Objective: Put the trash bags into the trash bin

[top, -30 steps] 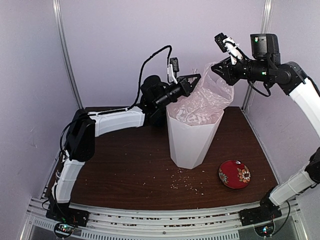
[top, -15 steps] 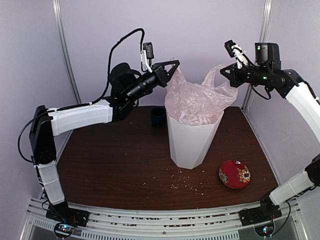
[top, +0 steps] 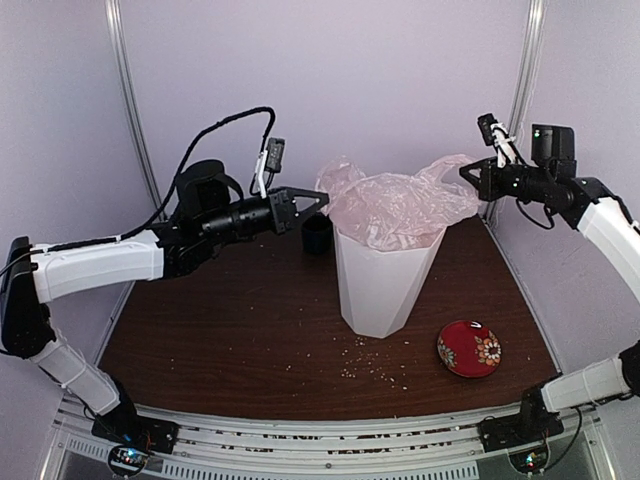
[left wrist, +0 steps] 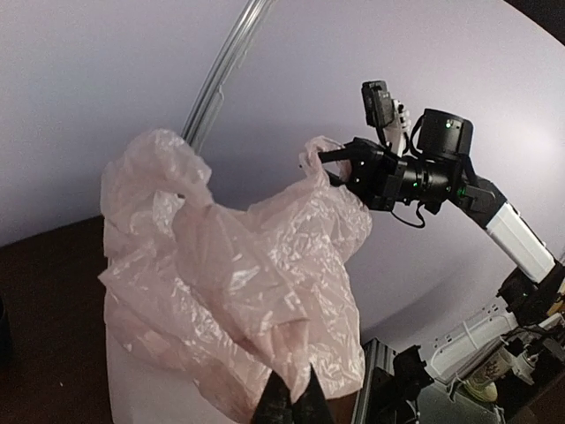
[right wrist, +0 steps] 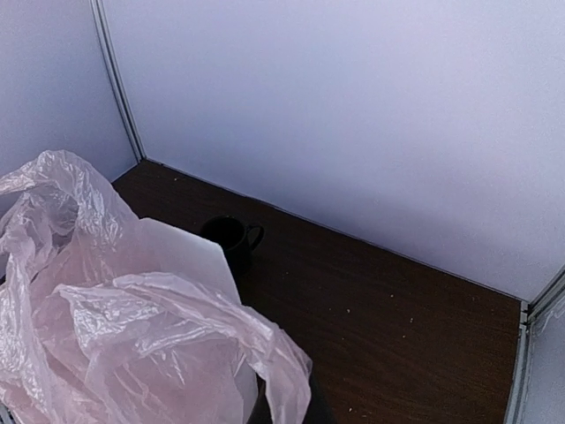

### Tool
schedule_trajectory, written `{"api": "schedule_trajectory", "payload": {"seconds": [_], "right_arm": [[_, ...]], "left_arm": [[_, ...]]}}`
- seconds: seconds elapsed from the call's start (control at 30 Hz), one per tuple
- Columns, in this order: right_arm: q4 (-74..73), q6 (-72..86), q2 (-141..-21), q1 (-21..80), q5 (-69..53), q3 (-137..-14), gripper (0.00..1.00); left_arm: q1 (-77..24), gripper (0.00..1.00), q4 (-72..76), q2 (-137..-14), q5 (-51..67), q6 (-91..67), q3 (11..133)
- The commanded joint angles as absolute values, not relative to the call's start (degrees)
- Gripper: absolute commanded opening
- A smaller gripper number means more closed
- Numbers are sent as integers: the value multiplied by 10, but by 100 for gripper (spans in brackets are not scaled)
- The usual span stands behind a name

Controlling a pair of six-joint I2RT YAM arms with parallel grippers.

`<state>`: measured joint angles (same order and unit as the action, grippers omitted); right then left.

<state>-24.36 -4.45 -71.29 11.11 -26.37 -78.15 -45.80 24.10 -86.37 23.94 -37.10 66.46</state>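
Before you lies the dark brown, wood-grained table (top: 230, 330), closed in by pale walls at the back and sides. Four things rest directly on it. The tall white trash bin (top: 380, 285) stands upright near the middle, on its narrower base. Behind it, to your left, you find a small dark cup (top: 317, 235) with a handle, apart from the bin. A red flower-patterned dish (top: 469, 349) lies front right. Pale crumbs (top: 375, 365) are scattered just before the bin's base.

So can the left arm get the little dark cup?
Probably, but not right now. The cup sits near the left fingers with nothing between, yet those fingers are pinching the pink bag.
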Motion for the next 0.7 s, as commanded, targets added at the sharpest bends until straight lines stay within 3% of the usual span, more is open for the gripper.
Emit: {"api": "schedule_trajectory", "payload": {"seconds": [0.0,0.5,0.67], "right_arm": [[-198,-30,-628,110,-301,-714,0],[-210,-50,-572,85,-253,-623,0],[-224,-63,-554,81,-283,-589,0]], "left_arm": [[-457,0,203,-815,313,-387,608],[-429,0,-29,-743,278,-292,546],[-408,0,-13,-721,287,-297,503]]}}
